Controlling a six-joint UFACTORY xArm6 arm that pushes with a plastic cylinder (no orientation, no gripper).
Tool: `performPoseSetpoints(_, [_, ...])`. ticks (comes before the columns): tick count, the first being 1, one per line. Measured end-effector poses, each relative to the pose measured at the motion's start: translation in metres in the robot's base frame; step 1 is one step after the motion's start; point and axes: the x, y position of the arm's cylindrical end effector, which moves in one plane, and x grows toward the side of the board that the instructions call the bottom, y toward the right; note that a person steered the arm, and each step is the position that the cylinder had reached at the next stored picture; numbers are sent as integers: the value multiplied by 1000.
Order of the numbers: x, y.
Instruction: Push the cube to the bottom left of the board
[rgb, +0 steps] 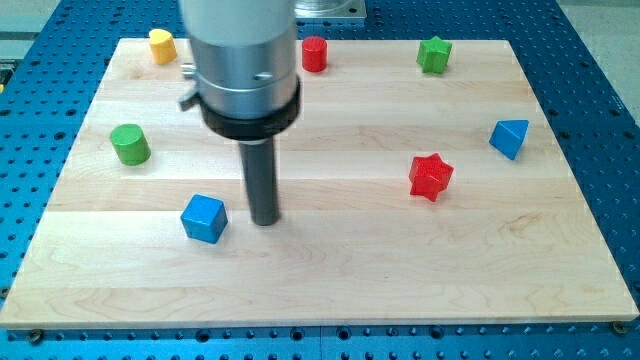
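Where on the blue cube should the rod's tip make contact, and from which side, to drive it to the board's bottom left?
Press my tip on the blue cube at its upper-right side, pushing toward the view's bottom left. The tip stands just right of the cube, so it probably needs to shift slightly upward first.

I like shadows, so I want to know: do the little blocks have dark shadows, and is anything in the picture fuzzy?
In the camera view, light is soft and even: the blue cube and red star cast only faint shadows on the board. My tip, just to the view's right of the cube, looks blurred by motion; the big silver arm housing up close is slightly soft.
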Motion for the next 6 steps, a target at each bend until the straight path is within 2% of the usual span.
performPoseSetpoints(2, [0,-114])
performPoseSetpoints(4, [10,-29])
performPoseSetpoints(5, [46,-71])
performPoseSetpoints(6, [38,-112])
